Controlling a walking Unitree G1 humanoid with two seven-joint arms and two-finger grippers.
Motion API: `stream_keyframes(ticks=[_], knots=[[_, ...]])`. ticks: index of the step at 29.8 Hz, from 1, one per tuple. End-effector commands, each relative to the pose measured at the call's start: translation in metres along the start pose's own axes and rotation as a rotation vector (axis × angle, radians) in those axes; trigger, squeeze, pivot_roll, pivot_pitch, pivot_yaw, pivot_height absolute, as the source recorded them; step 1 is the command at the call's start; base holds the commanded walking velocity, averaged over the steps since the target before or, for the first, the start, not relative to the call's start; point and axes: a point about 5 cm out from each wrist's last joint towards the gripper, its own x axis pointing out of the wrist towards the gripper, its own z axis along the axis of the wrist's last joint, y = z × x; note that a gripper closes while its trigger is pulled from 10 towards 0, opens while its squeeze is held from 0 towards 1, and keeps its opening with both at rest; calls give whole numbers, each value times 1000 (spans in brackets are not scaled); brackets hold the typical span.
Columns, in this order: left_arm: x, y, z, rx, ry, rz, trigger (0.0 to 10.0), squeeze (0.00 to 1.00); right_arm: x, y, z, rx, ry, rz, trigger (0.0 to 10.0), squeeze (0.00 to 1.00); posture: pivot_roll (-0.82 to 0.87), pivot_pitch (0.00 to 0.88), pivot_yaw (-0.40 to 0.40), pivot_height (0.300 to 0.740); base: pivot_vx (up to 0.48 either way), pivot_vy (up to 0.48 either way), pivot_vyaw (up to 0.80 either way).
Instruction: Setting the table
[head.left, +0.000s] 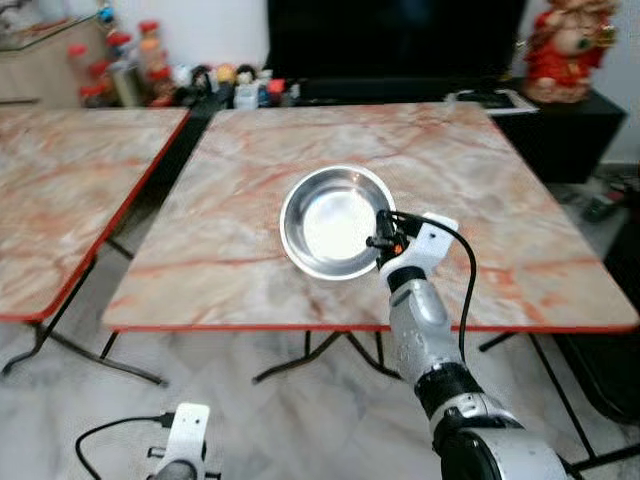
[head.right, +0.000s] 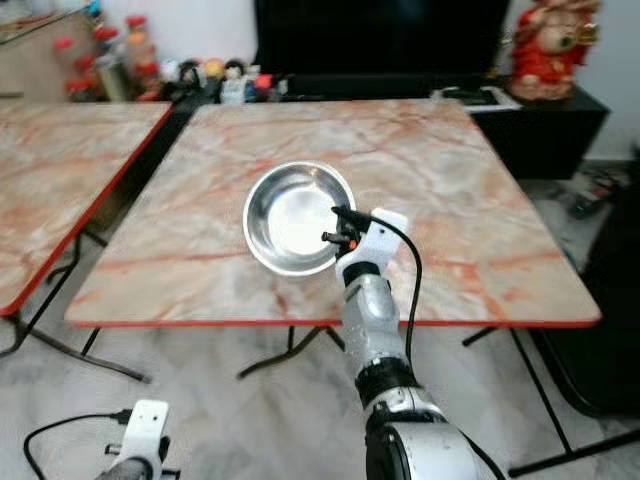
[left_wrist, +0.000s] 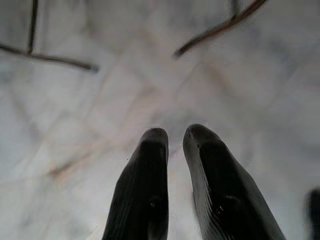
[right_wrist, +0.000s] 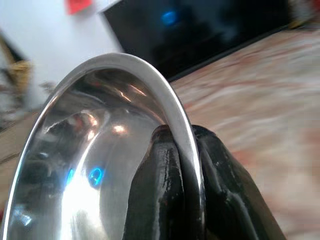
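A round steel bowl (head.left: 332, 222) sits over the near middle of the marble table (head.left: 250, 180). My right gripper (head.left: 381, 240) reaches up from below and is shut on the bowl's near right rim. In the right wrist view the rim (right_wrist: 172, 107) runs between the two black fingers (right_wrist: 160, 185), one inside the bowl and one outside. Well above the tiled floor hangs my left gripper (left_wrist: 175, 137), its fingers close together with nothing between them.
A second marble table (head.left: 60, 190) stands to the left, with a gap between the two. Behind the tables are small jars and figurines (head.left: 150, 70), a dark TV stand (head.left: 560, 120) and a red statue (head.left: 570, 45). Table legs (head.left: 300, 365) cross the tiled floor.
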Motion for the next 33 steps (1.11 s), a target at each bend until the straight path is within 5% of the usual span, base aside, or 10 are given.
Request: stream_keyframes(ticks=[1,16,23,26,33], knots=[[-3,12,-11,22,40,27,10000,0,5,28,3,19,-25,75,10000,0,70,0,25,740,319,0,0],[-3,12,-13,26,53,36,10000,0,4,25,-2,14,12,62,10000,0,69,0,20,740,294,0,0],[-4,12,-16,29,64,41,10000,0,5,19,-7,113,71,4,10000,0,68,0,20,740,0,0,0],[-4,12,-17,29,64,40,10000,0,6,9,-9,201,109,-101,10000,0,68,0,23,740,0,0,0],[-6,13,-23,32,79,41,10000,0,5,-3,-11,191,154,-204,10000,0,70,0,27,740,0,0,0]])
